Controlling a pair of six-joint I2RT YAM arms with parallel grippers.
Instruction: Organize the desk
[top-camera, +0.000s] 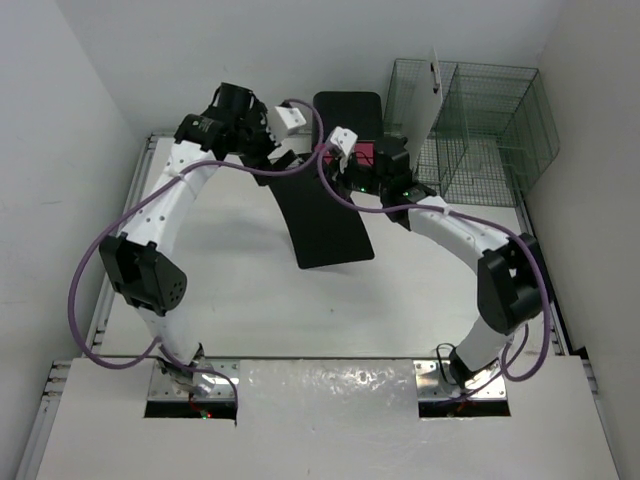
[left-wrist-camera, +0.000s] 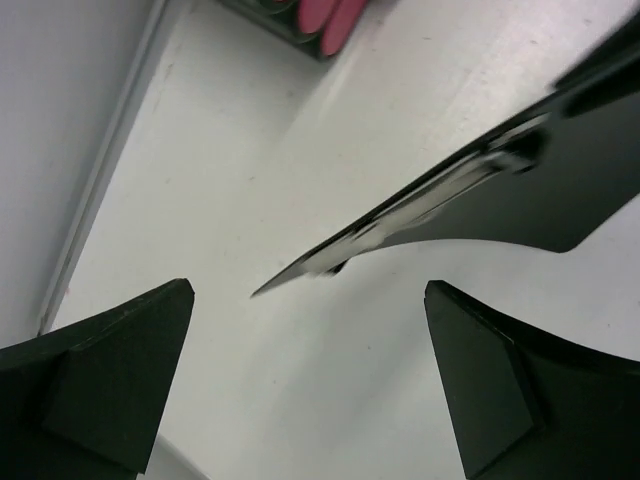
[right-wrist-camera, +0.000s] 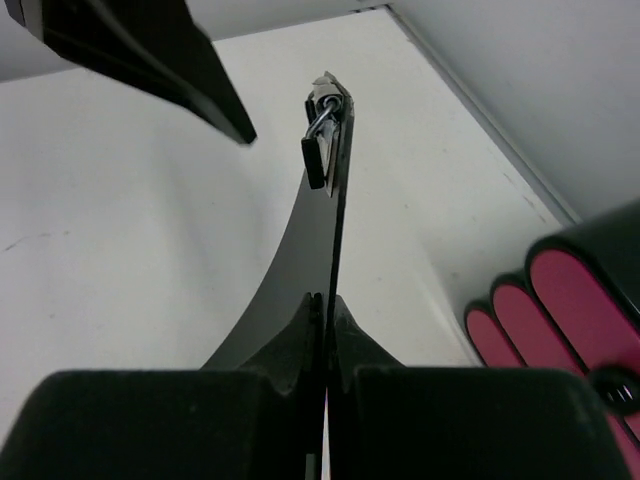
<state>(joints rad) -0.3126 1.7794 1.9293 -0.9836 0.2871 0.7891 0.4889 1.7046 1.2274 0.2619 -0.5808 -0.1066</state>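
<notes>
The white desk (top-camera: 250, 300) carries a black clipboard (top-camera: 325, 225), which is raised and tilted at its far end. My right gripper (top-camera: 345, 170) is shut on the clipboard's edge; in the right wrist view the board (right-wrist-camera: 335, 200) runs edge-on out of the closed jaws (right-wrist-camera: 327, 310), with its metal clip (right-wrist-camera: 320, 130) at the far tip. My left gripper (top-camera: 278, 155) is open and empty just left of the clip end. In the left wrist view the clipboard (left-wrist-camera: 560, 170) hangs above and beyond the open fingers (left-wrist-camera: 110, 370), not between them.
A black-and-pink drawer unit (top-camera: 365, 130) stands at the back, right behind the right gripper, and its pink fronts also show in the right wrist view (right-wrist-camera: 570, 300). A green wire basket (top-camera: 480, 130) holding a white sheet (top-camera: 432, 90) stands at the back right. Metal rails line the desk edges.
</notes>
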